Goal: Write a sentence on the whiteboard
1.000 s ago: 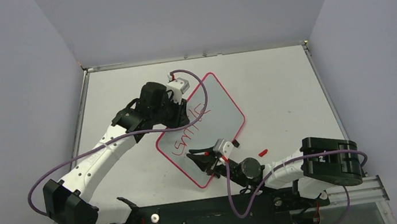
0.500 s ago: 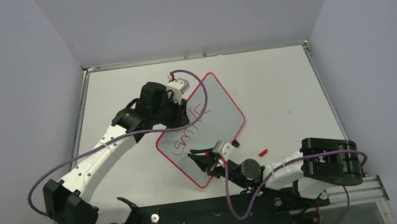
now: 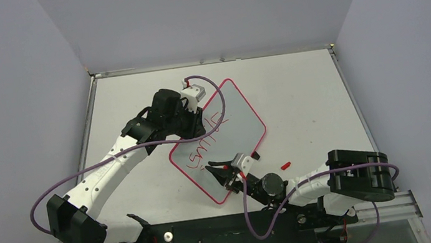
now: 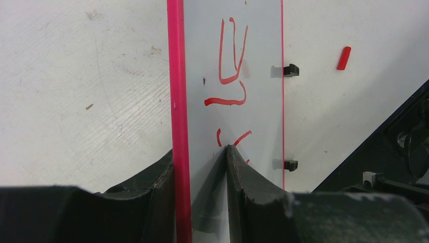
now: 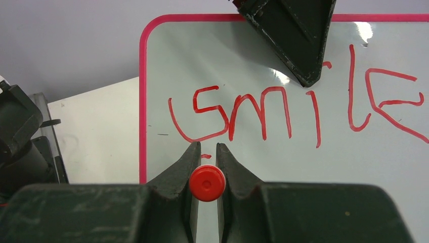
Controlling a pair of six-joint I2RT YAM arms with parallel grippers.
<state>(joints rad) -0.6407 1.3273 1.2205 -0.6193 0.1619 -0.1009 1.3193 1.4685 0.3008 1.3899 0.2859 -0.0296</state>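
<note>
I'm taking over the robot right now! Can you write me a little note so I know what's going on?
Left tool: shut on the whiteboard, clamping its red edge.
Right tool: shut on the red marker, which points at the board just under the "S"; its tip is hidden.
The whiteboard is held tilted up off the table. A small red cap, likely the marker's, lies loose beside it.
Done: the sentence reads "Smile" so far, with a tiny red mark started below.
Left: the remaining words, on the bare board underneath.
</note>
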